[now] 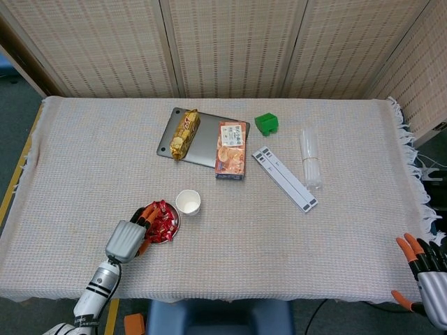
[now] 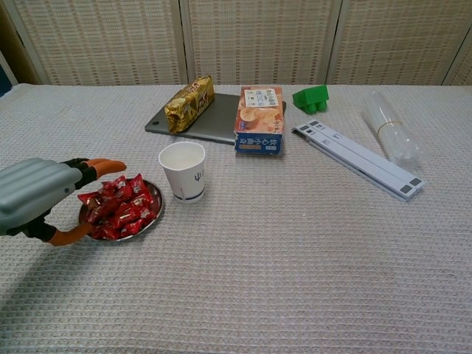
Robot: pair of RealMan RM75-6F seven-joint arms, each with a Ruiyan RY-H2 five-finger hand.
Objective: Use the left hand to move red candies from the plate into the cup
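Over the plate: left hand [image 2: 37, 198] with fingers spread, orange tips above the near-left part of the heap, nothing seen pinched; contact with the wrappers hard to judge.
Under the fingertips: red candies [image 2: 122, 206], shiny crinkled wrappers, heaped on a small round metal plate [image 2: 155, 214]; part of the heap hidden by the hand in the head view.
Just right of the left hand: cup [image 2: 183, 171], white paper, upright, beside the plate rim; small dark mark on its side, too small to read; inside looks bare.
Far right, at the table's near corner: right hand [image 1: 427, 268], fingers apart, holding nothing, cut off by the frame edge, well apart from everything else.
Beyond the left hand: grey flat slab [image 2: 221, 118], laptop-like, with a gold foil packet [image 2: 189, 94] on its left part; print on the foil unreadable.
Beyond and right of the cup: snack box [image 2: 259, 119], orange and blue, photo of biscuits on top, writing on the front too small to read.
Further right: green block [image 2: 310, 97]; long white folded stand [image 2: 358, 158] with grey pads; clear plastic sleeve [image 2: 389, 137], ribbed, banded in the middle, contents hard to make out.
Underneath all: table cloth [image 2: 295, 280], pale waffle weave, fringed at the right edge.
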